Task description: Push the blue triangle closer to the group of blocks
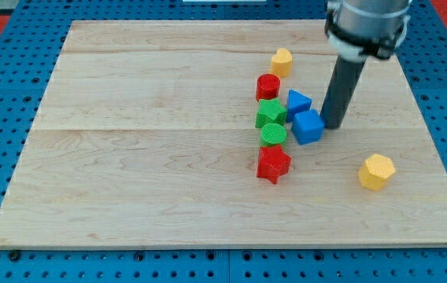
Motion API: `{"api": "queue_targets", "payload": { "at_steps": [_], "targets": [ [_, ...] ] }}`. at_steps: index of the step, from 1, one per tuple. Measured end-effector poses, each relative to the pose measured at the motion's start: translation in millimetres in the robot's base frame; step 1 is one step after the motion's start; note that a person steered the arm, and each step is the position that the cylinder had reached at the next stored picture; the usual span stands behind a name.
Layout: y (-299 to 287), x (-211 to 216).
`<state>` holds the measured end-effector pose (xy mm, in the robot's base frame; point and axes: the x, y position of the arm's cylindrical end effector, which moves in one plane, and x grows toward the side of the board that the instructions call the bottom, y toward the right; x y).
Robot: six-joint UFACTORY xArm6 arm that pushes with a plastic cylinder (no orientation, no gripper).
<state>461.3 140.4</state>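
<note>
The blue triangle (298, 101) lies on the wooden board (129, 157), right of the green star (271, 112) and touching or nearly touching it. A blue cube (308, 126) sits just below the triangle. My tip (334, 124) stands just right of the blue cube and lower right of the blue triangle, close to both. The group runs in a column: red cylinder (267, 86), green star, green cylinder (273, 134), red star (273, 163).
A yellow heart block (282, 61) lies above the red cylinder. A yellow hexagon block (376, 171) lies alone at the lower right. A blue pegboard (3, 118) surrounds the board.
</note>
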Motion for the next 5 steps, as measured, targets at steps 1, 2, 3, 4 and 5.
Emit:
{"api": "queue_targets", "payload": {
  "at_steps": [1, 2, 3, 4, 5],
  "targets": [
    [10.7, 8.8],
    [27.6, -61.7],
    [7.0, -103.4],
    [-24.4, -64.0],
    [-20.9, -7.4]
  ]
}}
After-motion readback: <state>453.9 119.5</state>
